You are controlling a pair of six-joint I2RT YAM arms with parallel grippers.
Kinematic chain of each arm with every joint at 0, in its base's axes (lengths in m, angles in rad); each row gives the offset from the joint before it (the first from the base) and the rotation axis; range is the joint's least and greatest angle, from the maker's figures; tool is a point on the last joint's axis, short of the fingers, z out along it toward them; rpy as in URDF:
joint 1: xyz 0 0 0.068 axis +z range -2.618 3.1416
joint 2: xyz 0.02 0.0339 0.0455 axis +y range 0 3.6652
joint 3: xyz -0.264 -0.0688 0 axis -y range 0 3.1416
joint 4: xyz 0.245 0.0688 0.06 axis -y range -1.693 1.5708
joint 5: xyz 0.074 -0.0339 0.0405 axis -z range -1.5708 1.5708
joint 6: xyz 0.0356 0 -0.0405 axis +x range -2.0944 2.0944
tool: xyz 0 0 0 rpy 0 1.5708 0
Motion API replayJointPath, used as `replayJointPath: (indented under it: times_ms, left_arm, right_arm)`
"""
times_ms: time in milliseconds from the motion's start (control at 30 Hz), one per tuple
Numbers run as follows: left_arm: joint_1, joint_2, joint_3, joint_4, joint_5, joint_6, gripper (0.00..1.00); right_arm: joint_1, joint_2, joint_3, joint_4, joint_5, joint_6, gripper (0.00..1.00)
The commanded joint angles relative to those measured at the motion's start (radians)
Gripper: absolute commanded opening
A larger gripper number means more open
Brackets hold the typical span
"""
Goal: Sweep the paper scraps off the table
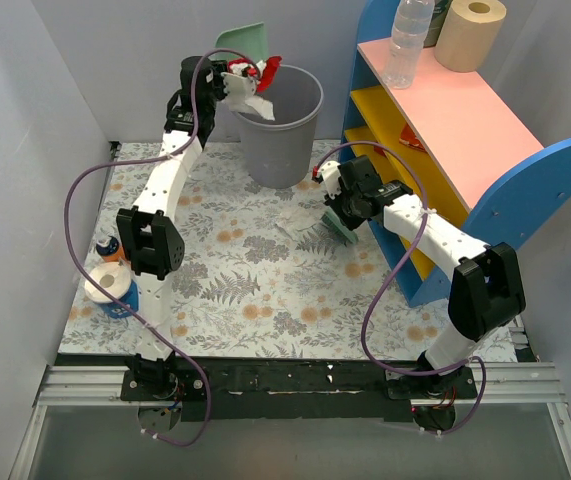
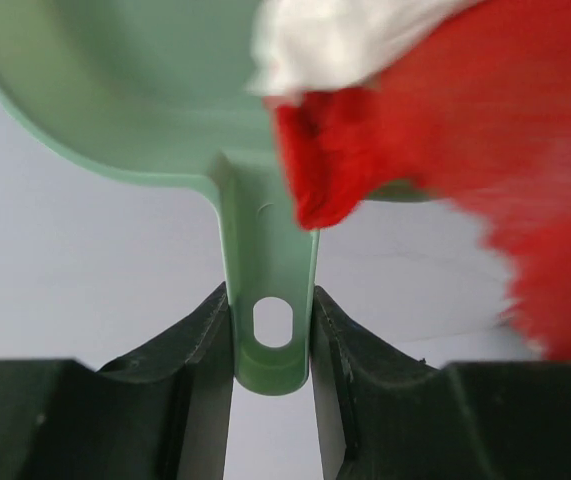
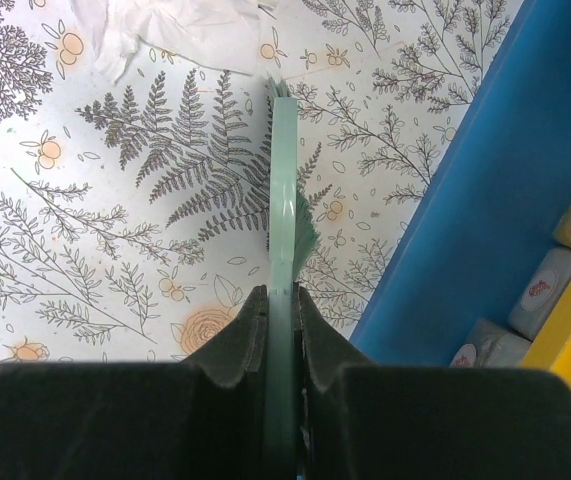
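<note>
My left gripper (image 1: 227,82) is shut on the handle of the mint-green dustpan (image 1: 243,40) and holds it tilted over the grey bin (image 1: 283,125). Red and white paper scraps (image 1: 259,78) slide off the pan at the bin's rim; they show blurred in the left wrist view (image 2: 445,130), above the pan handle (image 2: 270,300). My right gripper (image 1: 350,205) is shut on the green hand brush (image 3: 283,230), its bristles low over the floral table (image 1: 245,290). One white paper scrap (image 1: 293,222) lies on the cloth left of the brush, and shows in the right wrist view (image 3: 180,30).
A blue, yellow and pink shelf (image 1: 445,130) stands at the right, close to my right arm, with a bottle (image 1: 408,40) and a paper roll (image 1: 470,32) on top. A tape roll (image 1: 108,283) and small bottle (image 1: 110,246) sit at the table's left edge.
</note>
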Motion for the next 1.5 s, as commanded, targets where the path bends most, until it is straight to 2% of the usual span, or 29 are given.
replayJointPath:
  times_ms: [0, 100, 200, 233, 433, 567, 633, 800, 833, 867, 933, 967, 1033, 1067, 1100, 1133, 1167, 1233, 1267, 1400, 1467]
  left_arm:
    - [0.039, -0.008, 0.121, 0.121, 0.147, 0.443, 0.00]
    - [0.059, 0.046, 0.131, 0.050, 0.075, 0.582, 0.00]
    - [0.059, -0.015, 0.042, 0.084, 0.142, 0.569, 0.00]
    - [0.059, -0.024, 0.007, 0.130, 0.155, 0.544, 0.00]
    - [0.048, -0.007, 0.040, 0.202, 0.084, 0.474, 0.00]
    - [0.041, -0.030, 0.057, 0.262, 0.014, 0.345, 0.00]
    - [0.038, -0.074, 0.047, 0.248, -0.035, 0.233, 0.00]
    - [0.033, -0.226, -0.058, 0.048, -0.155, -0.061, 0.00]
    - [0.031, -0.265, -0.105, -0.006, -0.152, -0.191, 0.00]
    - [0.028, -0.329, -0.133, -0.152, -0.138, -0.248, 0.00]
    - [0.021, -0.392, -0.205, -0.290, -0.092, -0.432, 0.00]
    - [0.018, -0.418, -0.226, -0.435, -0.066, -0.494, 0.00]
    - [0.011, -0.502, -0.294, -0.549, 0.023, -0.601, 0.00]
    - [0.007, -0.538, -0.382, -0.618, 0.047, -0.717, 0.00]
    - [-0.008, -0.594, -0.442, -0.647, 0.085, -0.765, 0.00]
    - [-0.021, -0.630, -0.499, -0.690, 0.151, -0.801, 0.00]
    - [-0.033, -0.662, -0.636, -0.697, 0.171, -0.841, 0.00]
    - [-0.074, -0.748, -0.758, -0.707, 0.210, -0.870, 0.00]
    - [-0.085, -0.768, -0.871, -0.714, 0.216, -0.878, 0.00]
    - [-0.136, -0.811, -1.025, -0.744, 0.215, -0.886, 0.00]
    - [-0.137, -0.799, -1.049, -0.769, 0.221, -0.889, 0.00]
  right_arm:
    - [0.001, -0.018, 0.021, -0.007, -0.045, 0.018, 0.01]
    - [0.001, -0.013, 0.024, -0.008, -0.058, 0.020, 0.01]
    - [0.001, -0.003, 0.039, -0.007, -0.065, 0.018, 0.01]
    - [-0.001, 0.000, 0.045, -0.007, -0.063, 0.017, 0.01]
    - [-0.001, 0.016, 0.061, -0.008, -0.065, 0.021, 0.01]
    - [0.001, 0.022, 0.056, -0.013, -0.066, 0.032, 0.01]
    - [0.001, 0.025, 0.056, -0.014, -0.068, 0.035, 0.01]
    - [0.001, 0.033, 0.058, -0.016, -0.095, 0.040, 0.01]
    - [0.001, 0.037, 0.061, -0.014, -0.095, 0.043, 0.01]
    - [0.001, 0.039, 0.062, -0.017, -0.098, 0.046, 0.01]
    - [0.001, 0.045, 0.067, -0.017, -0.095, 0.049, 0.01]
    - [-0.001, 0.045, 0.068, -0.017, -0.095, 0.050, 0.01]
    - [0.001, 0.051, 0.077, -0.014, -0.095, 0.050, 0.01]
    - [0.001, 0.053, 0.082, -0.014, -0.094, 0.049, 0.01]
    - [0.001, 0.054, 0.094, -0.014, -0.092, 0.049, 0.01]
    - [0.001, 0.062, 0.100, -0.014, -0.092, 0.049, 0.01]
    - [0.001, 0.066, 0.108, -0.016, -0.088, 0.047, 0.01]
    - [0.001, 0.077, 0.131, -0.014, -0.085, 0.046, 0.01]
    - [0.001, 0.080, 0.137, -0.014, -0.080, 0.044, 0.01]
    - [0.001, 0.096, 0.165, -0.014, -0.080, 0.043, 0.01]
    - [0.001, 0.097, 0.168, -0.014, -0.050, 0.043, 0.01]
